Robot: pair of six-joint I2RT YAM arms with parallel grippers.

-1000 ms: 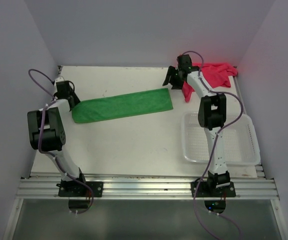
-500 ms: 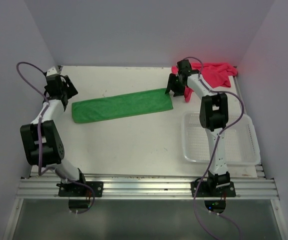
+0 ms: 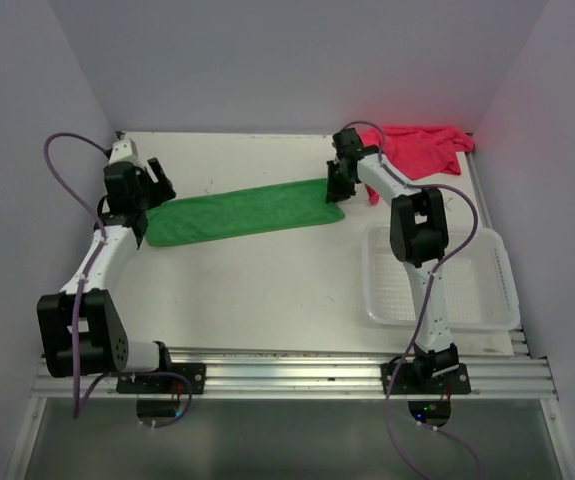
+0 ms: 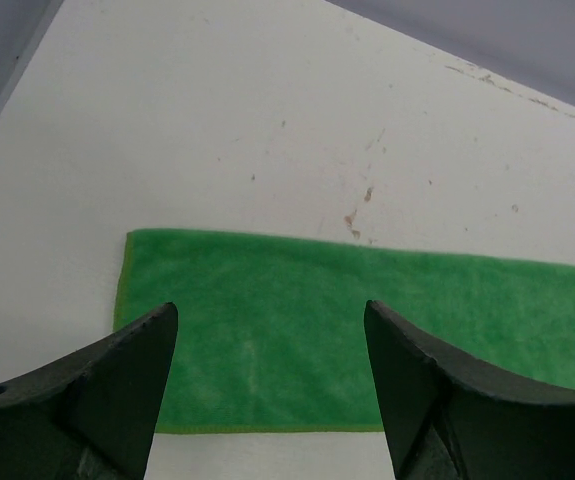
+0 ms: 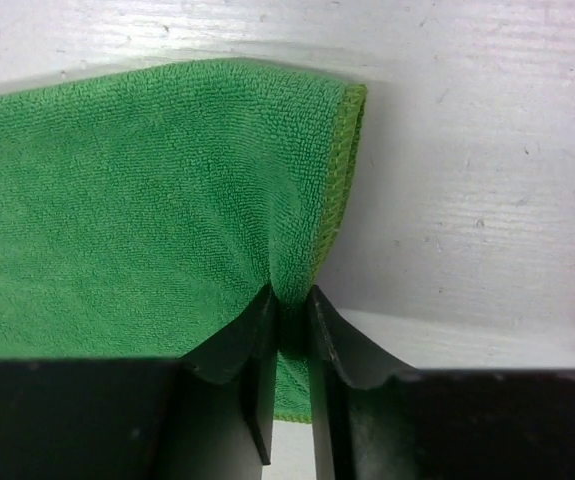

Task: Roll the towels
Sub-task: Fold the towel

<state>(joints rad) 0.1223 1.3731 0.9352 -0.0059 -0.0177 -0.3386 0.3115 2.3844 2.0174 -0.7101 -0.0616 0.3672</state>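
Observation:
The green towel [image 3: 242, 212] lies flat as a long folded strip across the middle of the table. My right gripper [image 3: 337, 186] is at the strip's right end. In the right wrist view it [image 5: 289, 300] is shut on a pinched fold of the green towel [image 5: 147, 200] near its hemmed edge. My left gripper [image 3: 155, 190] hovers over the strip's left end. In the left wrist view it [image 4: 270, 306] is open, with the green towel [image 4: 267, 290] lying flat below the jaws. The pink-red towel [image 3: 422, 148] is crumpled in the back right corner.
A clear plastic mesh basket [image 3: 502, 272] sits at the right front of the table, beside the right arm. Walls close the table in at the back and on both sides. The white tabletop [image 4: 267, 120] carries small brown stains.
My right gripper came down at the green towel's right end and closed on it. My left gripper opened wider, swung away, then came over the left end.

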